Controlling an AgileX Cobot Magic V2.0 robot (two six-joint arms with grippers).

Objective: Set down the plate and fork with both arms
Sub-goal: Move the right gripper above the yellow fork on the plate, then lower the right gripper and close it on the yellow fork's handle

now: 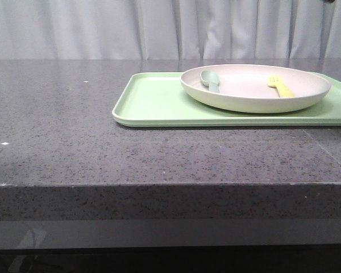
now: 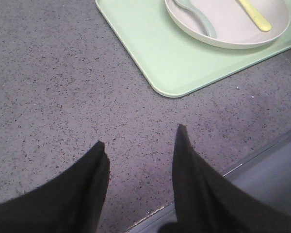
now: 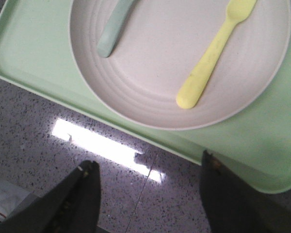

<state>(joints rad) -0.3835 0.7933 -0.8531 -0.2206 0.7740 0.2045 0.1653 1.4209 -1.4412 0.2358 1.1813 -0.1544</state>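
Note:
The off-white plate (image 1: 250, 96) rests on the light-green tray (image 1: 153, 102) at the right of the grey counter. Inside the plate lie the pale-yellow fork (image 1: 281, 86) on the right and a grey-green spoon (image 1: 210, 79) on the left. Neither arm shows in the front view. My left gripper (image 2: 140, 136) hangs open over bare counter, short of the tray (image 2: 174, 63) corner, with the plate (image 2: 223, 39) beyond. My right gripper (image 3: 148, 162) is open above the counter at the tray's (image 3: 29, 43) near edge, close to the plate (image 3: 150, 87) and fork (image 3: 211, 58). Nothing sits between either pair of fingers.
The speckled grey counter (image 1: 74, 125) stretches left of the tray, with its front edge (image 1: 159, 185) close to the camera. A white curtain (image 1: 159, 28) hangs behind. A bright light reflection (image 3: 102, 145) lies on the counter near my right gripper.

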